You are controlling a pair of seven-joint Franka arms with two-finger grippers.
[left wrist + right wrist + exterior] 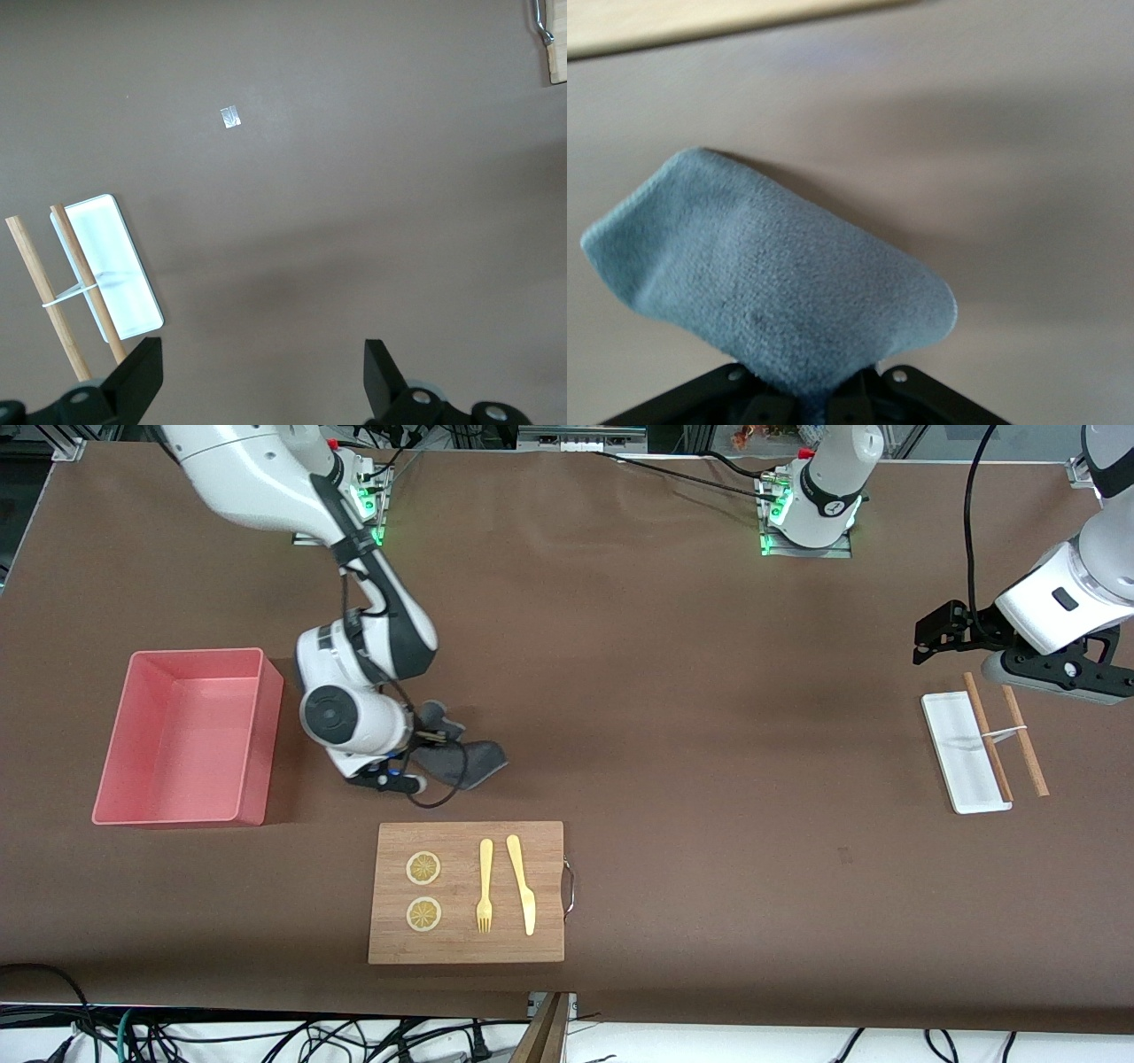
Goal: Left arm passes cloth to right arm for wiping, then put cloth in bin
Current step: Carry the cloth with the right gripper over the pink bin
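The dark grey cloth hangs from my right gripper, which is shut on one end of it. The cloth's free end spreads low over the brown table, to the right of the pink bin and behind the wooden cutting board in the front view. In the right wrist view the cloth fans out from the shut right gripper, hiding its fingertips. My left gripper waits open and empty near the left arm's end of the table. Its two black fingers stand wide apart over bare table.
A wooden cutting board with a fork, a knife and two lemon slices lies nearer the front camera than the cloth. A white tray and two wooden sticks lie below the left gripper; the tray also shows in the left wrist view.
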